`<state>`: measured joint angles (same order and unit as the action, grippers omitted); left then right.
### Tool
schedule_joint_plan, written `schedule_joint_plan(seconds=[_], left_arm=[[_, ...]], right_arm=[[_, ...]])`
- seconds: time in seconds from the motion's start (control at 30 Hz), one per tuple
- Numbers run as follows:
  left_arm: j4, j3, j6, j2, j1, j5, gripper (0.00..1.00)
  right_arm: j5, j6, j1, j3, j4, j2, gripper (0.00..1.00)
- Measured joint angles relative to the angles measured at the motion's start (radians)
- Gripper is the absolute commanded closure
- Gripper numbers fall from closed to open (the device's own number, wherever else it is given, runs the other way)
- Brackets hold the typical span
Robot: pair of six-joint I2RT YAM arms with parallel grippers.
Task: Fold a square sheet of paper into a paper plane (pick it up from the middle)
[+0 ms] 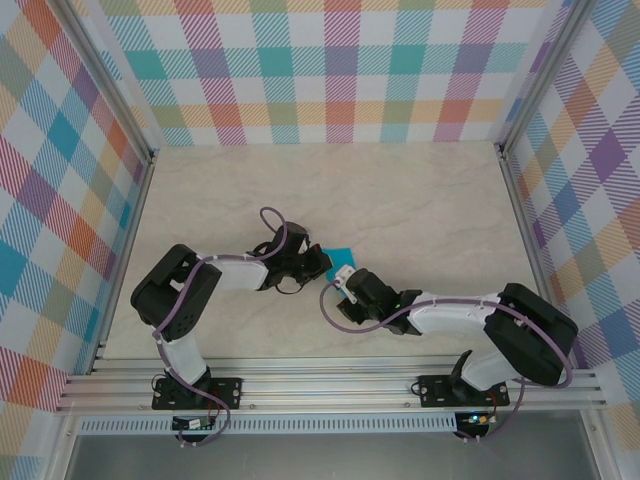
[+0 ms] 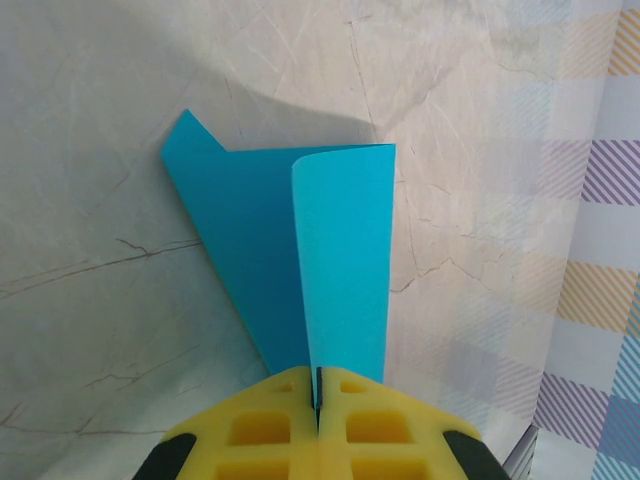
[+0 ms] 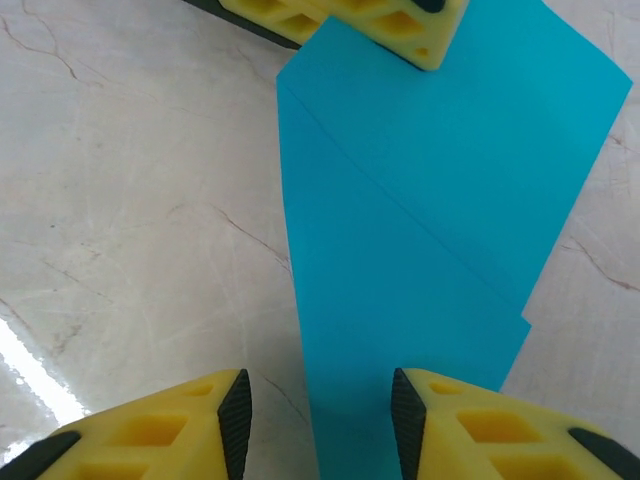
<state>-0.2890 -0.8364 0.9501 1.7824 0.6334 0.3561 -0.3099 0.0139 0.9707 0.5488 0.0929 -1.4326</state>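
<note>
The square sheet of paper (image 2: 300,240) is teal-blue and folded into overlapping layers, wide at one end and narrowing toward my left gripper. My left gripper (image 2: 320,395) is shut on its narrow end, with one flap curling up from the table. In the top view the paper (image 1: 338,252) peeks out between the two wrists near the table's middle. My right gripper (image 3: 320,415) is open, its fingers straddling the near end of the paper (image 3: 420,200), which lies flat below them. The left gripper's yellow fingers (image 3: 400,25) pinch the paper's far edge in the right wrist view.
The marbled tabletop (image 1: 400,200) stretches behind the arms to the checked back wall (image 1: 330,70). Checked side walls with metal posts (image 1: 520,190) close in both sides. An aluminium rail (image 1: 330,385) runs along the near edge by the arm bases.
</note>
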Motion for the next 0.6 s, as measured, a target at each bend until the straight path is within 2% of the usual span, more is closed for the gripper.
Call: schedule_joint_plan(seconds=[0.23,0.6], left_arm=[[0.005,-0.001,0.0,-0.003,0.001,0.0,1.0],[0.027,-0.012,0.0,-0.013,0.001,-0.002,1.0]], right_arm=[[-0.066,-0.001,0.015,-0.005,0.035,-0.016,0.66],[-0.106,0.0,0.023,-0.013,0.049,-0.033,0.71]])
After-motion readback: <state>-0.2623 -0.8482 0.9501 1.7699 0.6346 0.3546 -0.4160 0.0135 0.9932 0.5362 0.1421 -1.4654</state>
